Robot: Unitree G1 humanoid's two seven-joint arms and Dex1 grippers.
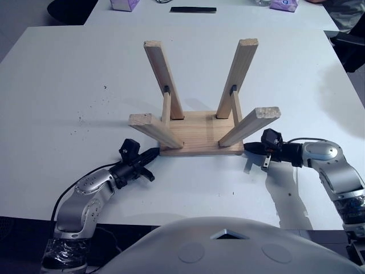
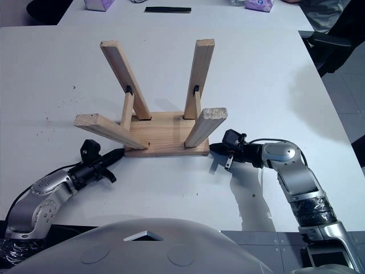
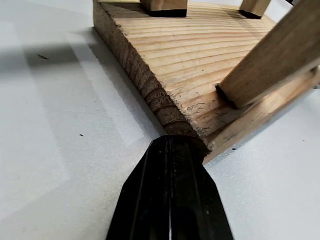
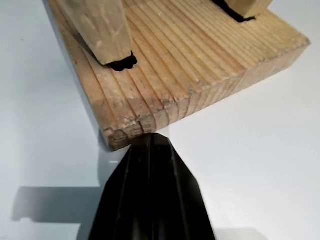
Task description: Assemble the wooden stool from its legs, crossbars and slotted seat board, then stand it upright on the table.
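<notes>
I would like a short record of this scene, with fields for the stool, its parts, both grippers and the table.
stool: assembled, upside down
seat board: flat on the table
legs: four, pointing up, splayed outward
crossbars: one seen on each side, between legs
left gripper: shut, tip at the board's near left corner
right gripper: shut, tip at the board's near right corner
left to do: stand the stool upright

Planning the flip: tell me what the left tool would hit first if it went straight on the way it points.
The near left corner of the seat board. The left tool has its tip right at that corner, apparently touching it in the left wrist view, so nothing lies between.
</notes>
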